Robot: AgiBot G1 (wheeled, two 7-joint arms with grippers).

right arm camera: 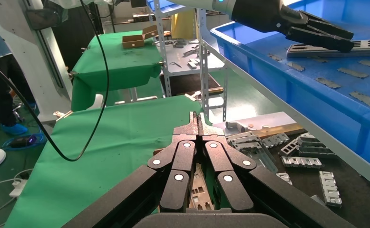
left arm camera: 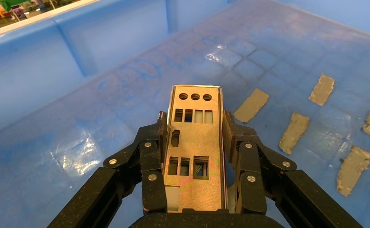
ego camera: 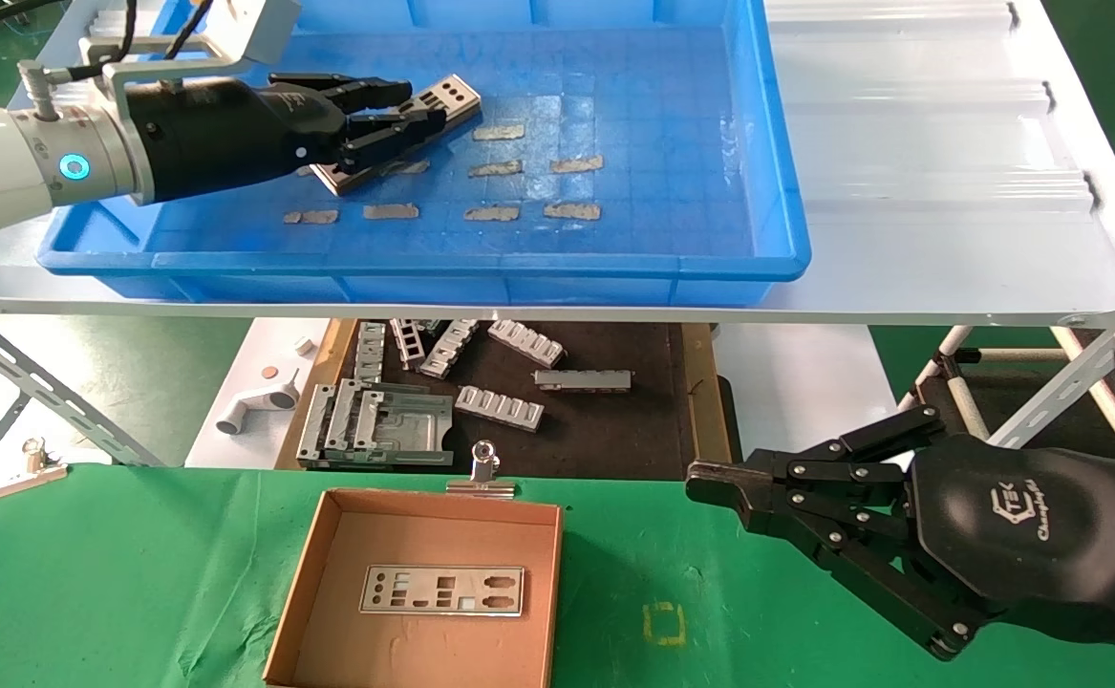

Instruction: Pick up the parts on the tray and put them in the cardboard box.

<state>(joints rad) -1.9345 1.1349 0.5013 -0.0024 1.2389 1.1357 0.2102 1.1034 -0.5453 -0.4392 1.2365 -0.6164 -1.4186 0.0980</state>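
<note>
**One plate gripped in the tray, one plate lying in the box**

The blue tray [ego camera: 767, 143] is set on a white upper shelf [ego camera: 930, 191]. Inside it, a punched silver plate [left arm camera: 192, 142] is pinched along its long edges by the left pincer [ego camera: 402, 119], whose fingers [left arm camera: 150, 156] are pressed against both sides of the plate. Whether the plate is touching the tray floor cannot be told. Several beige tape scraps [ego camera: 571, 210] are scattered over the grid floor beside it.

Below, on the green tabletop [ego camera: 117, 573], the open cardboard box [ego camera: 313, 564] is placed, with a silver binder clip [ego camera: 483, 473] fixed to the tabletop's far edge. One silver plate [ego camera: 442, 590] is laid flat on the box floor.

Ribbed grey brackets [ego camera: 500, 406] are spread on a dark board [ego camera: 605, 430] beyond the box.

The right pincer [ego camera: 700, 481] is held over the tabletop to the right of the box, its fingers pressed together on nothing.
</note>
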